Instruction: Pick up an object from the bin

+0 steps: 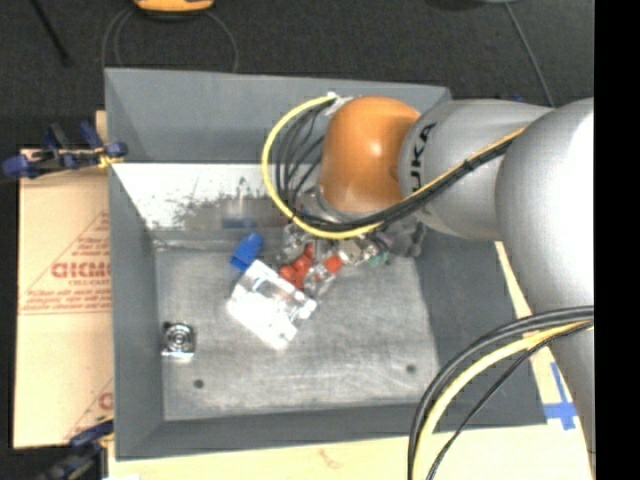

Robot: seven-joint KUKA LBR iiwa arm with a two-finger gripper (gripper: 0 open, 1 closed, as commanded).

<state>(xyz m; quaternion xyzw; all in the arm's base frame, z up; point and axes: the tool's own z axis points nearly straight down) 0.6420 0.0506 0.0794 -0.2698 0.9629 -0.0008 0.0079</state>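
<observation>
Picking is not yet done, I judge: the end effector point(318, 255), apart or clamped I cannot tell, sits low near the grey metal bin's point(330, 363) centre, with small red plastic bits point(293, 272) and a clear crinkled plastic packet point(266, 306) at its seven o'clock, unlifted.

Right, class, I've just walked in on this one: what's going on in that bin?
A robot arm reaches into the grey bin from the right. Its gripper is low over a small heap near the middle: a clear plastic packet, a blue piece and a red piece. A small round metal part lies apart by the left wall. Nothing looks lifted yet.
</observation>
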